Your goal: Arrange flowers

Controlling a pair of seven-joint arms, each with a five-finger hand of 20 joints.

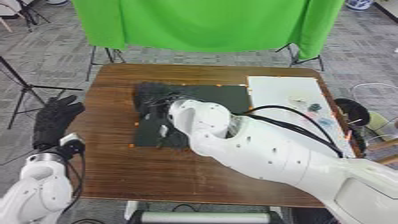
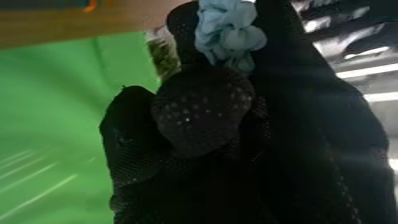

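Note:
In the head view my right hand (image 1: pixel 153 97) is over the left part of the dark mat (image 1: pixel 218 94), and its black glove blends into the mat. In the right wrist view my right hand (image 2: pixel 202 107) has its thumb and fingers closed on a light blue flower (image 2: pixel 233 32), whose petals stick out past the glove. The flower's lower part is hidden by the glove. My left hand (image 1: pixel 56 120), fingers straight, is beyond the table's left edge in the head view.
A white board (image 1: pixel 274 95) lies at the table's right side, with a small bluish item (image 1: pixel 314 107) on it. The small camera on my right wrist is over the mat. A dark bin (image 1: pixel 354 111) stands beside the table. Green cloth (image 1: pixel 204 25) hangs behind it.

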